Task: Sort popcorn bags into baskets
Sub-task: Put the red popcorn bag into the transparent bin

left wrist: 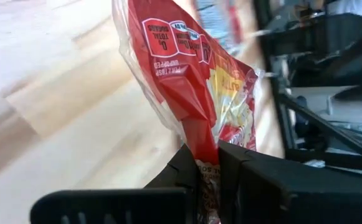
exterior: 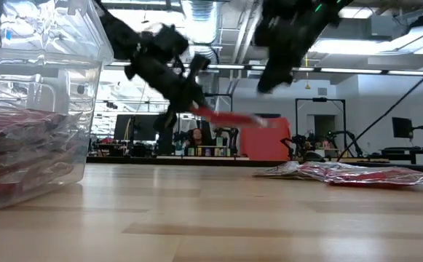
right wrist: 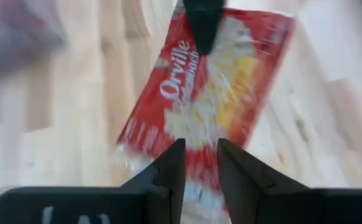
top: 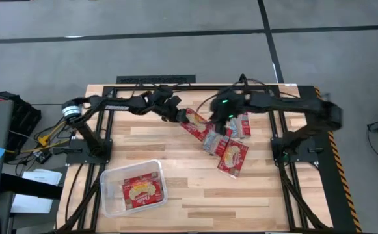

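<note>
While the left gripper (left wrist: 209,163) is clamping its jaws on one short end of a popcorn bag (top: 195,124) and holding it off the counter (top: 254,195), the relation that matters for the coming move is where the clear plastic tub (top: 110,174) is lying: toward the near-left part of the counter, well apart from the lifted bag and on the left arm's own side, so the left arm is much the nearer one to carry it there. In the high view the held bag is stretching out from the jaws toward the right gripper (right wrist: 199,163), its long axis running roughly along the line between the two arms; in the low view it is hanging level and edge-on, clear of the wood. The right gripper is hovering just beside the bag's far end, over the pile of remaining bags (top: 231,146) lying flat in the middle-right of the counter. Its jaws are standing slightly apart and, as far as I can judge, are gripping nothing. The held bag is looking flat and crinkly, red with a yellow popcorn picture and white lettering, its clear wrapper bunching where the jaws are pinching it. At least one similar bag (top: 141,189) is already lying flat in the tub.
</note>
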`<state>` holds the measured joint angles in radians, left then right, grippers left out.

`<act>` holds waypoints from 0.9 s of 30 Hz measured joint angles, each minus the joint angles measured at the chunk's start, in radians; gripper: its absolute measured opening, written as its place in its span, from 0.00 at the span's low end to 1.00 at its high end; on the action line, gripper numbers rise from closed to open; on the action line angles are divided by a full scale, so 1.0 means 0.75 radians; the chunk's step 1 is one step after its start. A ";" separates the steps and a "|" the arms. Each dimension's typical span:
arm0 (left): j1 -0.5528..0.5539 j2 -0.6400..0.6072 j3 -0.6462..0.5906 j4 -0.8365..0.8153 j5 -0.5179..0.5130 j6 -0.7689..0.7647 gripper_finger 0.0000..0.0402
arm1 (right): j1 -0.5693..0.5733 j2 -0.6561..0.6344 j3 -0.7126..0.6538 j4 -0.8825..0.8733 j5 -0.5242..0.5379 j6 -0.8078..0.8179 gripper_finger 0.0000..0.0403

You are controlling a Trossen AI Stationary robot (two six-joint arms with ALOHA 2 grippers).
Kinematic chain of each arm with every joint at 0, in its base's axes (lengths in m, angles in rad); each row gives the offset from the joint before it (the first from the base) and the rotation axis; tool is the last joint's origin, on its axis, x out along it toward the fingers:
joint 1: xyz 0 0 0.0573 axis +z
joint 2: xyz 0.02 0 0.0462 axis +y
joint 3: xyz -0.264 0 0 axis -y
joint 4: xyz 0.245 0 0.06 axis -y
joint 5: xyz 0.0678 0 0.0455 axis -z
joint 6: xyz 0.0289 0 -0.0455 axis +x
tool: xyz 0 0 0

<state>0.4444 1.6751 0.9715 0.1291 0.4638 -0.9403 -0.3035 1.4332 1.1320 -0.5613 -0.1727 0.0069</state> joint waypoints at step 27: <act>-1.034 -1.060 0.090 -1.149 -1.004 -0.973 0.02 | -0.009 -0.619 0.003 -0.279 0.404 0.065 0.29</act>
<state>-0.3314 0.8801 1.0393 -0.7330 -0.2890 -1.6704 -0.3099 0.9689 1.1339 -0.7703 0.1300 0.0556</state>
